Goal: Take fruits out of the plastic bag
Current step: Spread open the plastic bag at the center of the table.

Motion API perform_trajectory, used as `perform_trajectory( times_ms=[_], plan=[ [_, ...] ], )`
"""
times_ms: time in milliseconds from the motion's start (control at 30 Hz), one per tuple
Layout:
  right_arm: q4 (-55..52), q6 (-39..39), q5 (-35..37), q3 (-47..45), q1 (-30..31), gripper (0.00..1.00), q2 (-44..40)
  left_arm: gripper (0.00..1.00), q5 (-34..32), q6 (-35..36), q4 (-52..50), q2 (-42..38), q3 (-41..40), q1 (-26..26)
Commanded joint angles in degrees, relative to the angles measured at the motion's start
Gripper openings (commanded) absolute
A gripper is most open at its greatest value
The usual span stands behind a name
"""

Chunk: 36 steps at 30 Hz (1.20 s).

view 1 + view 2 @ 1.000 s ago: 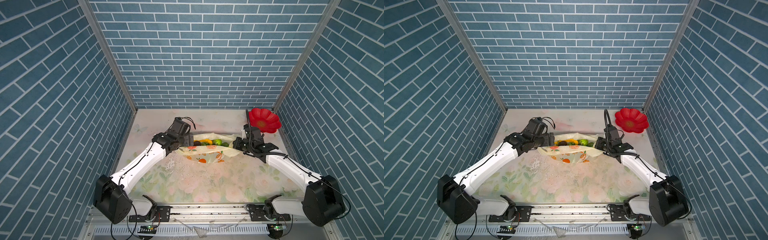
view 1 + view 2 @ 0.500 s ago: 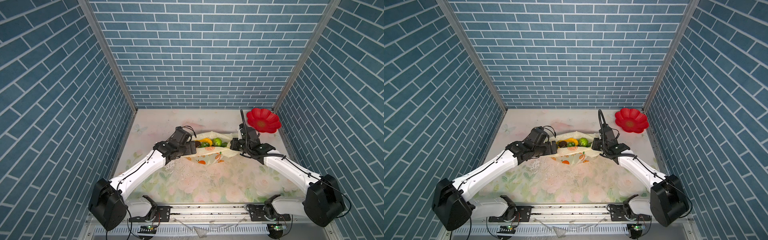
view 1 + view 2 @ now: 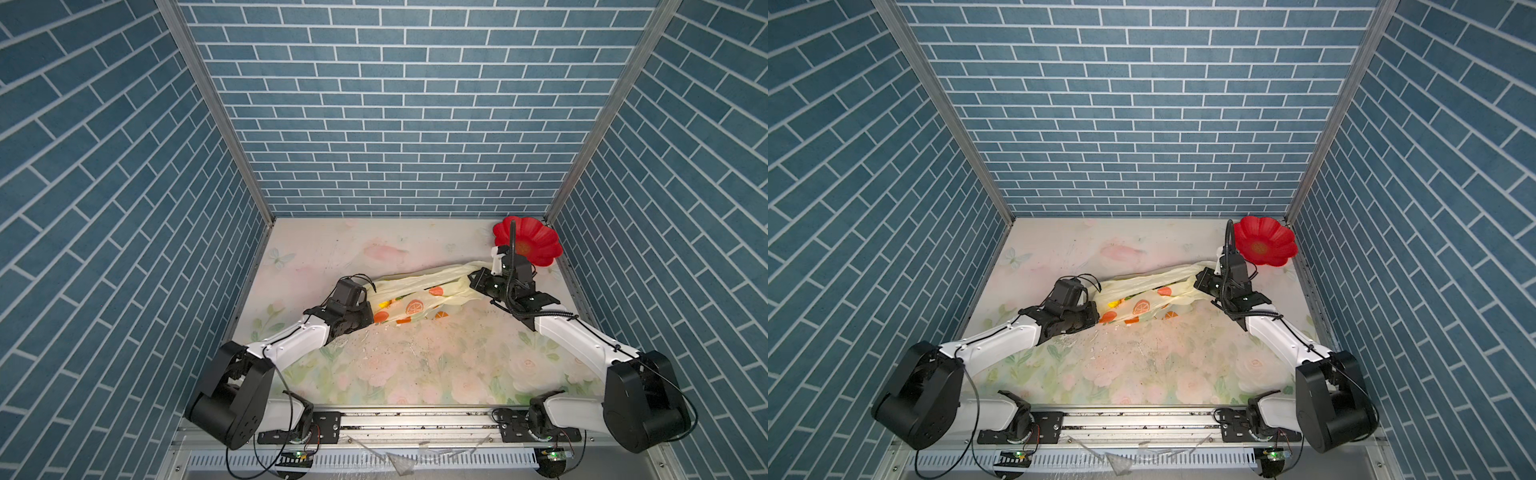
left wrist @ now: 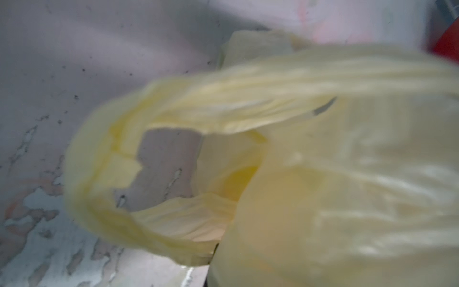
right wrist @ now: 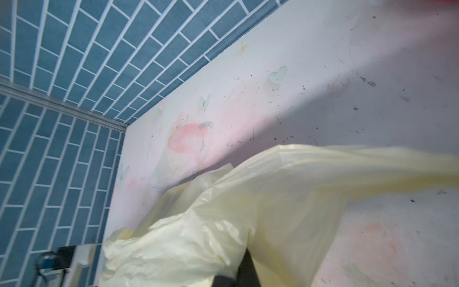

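Floral tabletop (image 3: pixel 415 365): plastic bag (image 3: pixel 432 299) lies crosswise (right end farther).

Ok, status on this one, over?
Left tool, right tool both shut on crinkly cream-yellow plastic bag, stretched between them. Small toy fruits inside. Nothing blocking.

No text, label, brand or number is legible in any view. The plastic bag (image 3: pixel 451 286) (image 3: pixel 1183 276) shows orange-fruit prints (image 3: pixel 414 306) in both top views, but any lettering on it is too small to read. Wrist views: cream film, tabletop and blue brick wall, nothing readable.
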Motion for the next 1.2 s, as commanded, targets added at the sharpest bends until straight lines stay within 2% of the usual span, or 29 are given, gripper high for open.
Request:
perform_trajectory(
  times_ms=[0, 200, 333, 367, 400, 467, 533, 600, 667, 767, 933, 1067, 1167],
  plan=[
    [14.05, 7.30, -7.71, -1.60, -1.07, 0.00, 1.91, 0.00, 2.91, 3.51, 5.38, 0.93, -0.68, 1.11],
    [14.52, 7.39, -8.30, -0.89, -1.04, 0.00, 3.96, 0.00, -0.14, 7.25, 1.93, -3.03, 1.97, -1.80],
    [8.51, 4.83, -9.26, 1.71, -1.04, 0.00, 4.14, 0.00, -2.42, 10.28, -1.27, -3.80, 4.82, -4.68],
    [4.99, 3.30, -8.39, 2.71, -0.98, 0.10, 3.53, 0.00, -2.83, 10.66, -1.70, -3.70, 6.27, -5.23],
    [0.14, 1.21, -6.44, 4.06, -0.91, 0.28, 2.51, 0.00, -3.12, 10.86, -1.94, -3.58, 6.56, -5.46],
    [-10.96, -2.74, -0.33, 6.52, -0.74, 0.55, -0.18, 0.00, -3.58, 11.18, -2.28, -3.52, 6.70, -6.06],
    [-18.75, -5.50, 5.98, 8.88, -0.09, 0.67, -2.26, 0.00, -3.75, 11.17, -2.30, -3.26, 6.61, -6.57],
    [-27.13, -7.62, 13.19, 11.66, 1.28, 0.74, -3.70, 0.00, -4.40, 11.34, -2.46, -2.97, 6.61, -7.42],
    [-34.37, -8.26, 20.64, 14.29, 3.99, 0.77, -4.37, 0.00, -5.68, 11.72, -2.73, -2.59, 6.87, -8.62],
    [-39.58, -6.68, 29.51, 17.00, 10.40, 0.79, -3.89, 0.00, -6.84, 11.94, -3.01, -2.01, 7.59, -10.33],
    [-43.85, -3.26, 38.36, 22.40, 19.48, 0.83, 3.80, 0.00, -9.34, 13.22, -3.33, -1.31, 8.89, -13.08],
    [-45.27, -2.46, 42.35, 26.09, 22.12, 0.85, 11.12, 0.00, -10.09, 13.22, -3.76, -0.58, 9.66, -14.51],
    [-44.98, -2.28, 42.66, 26.72, 22.48, 0.86, 14.57, 0.00, -10.68, 13.27, -4.03, -0.74, 9.44, -15.28]
  ],
)
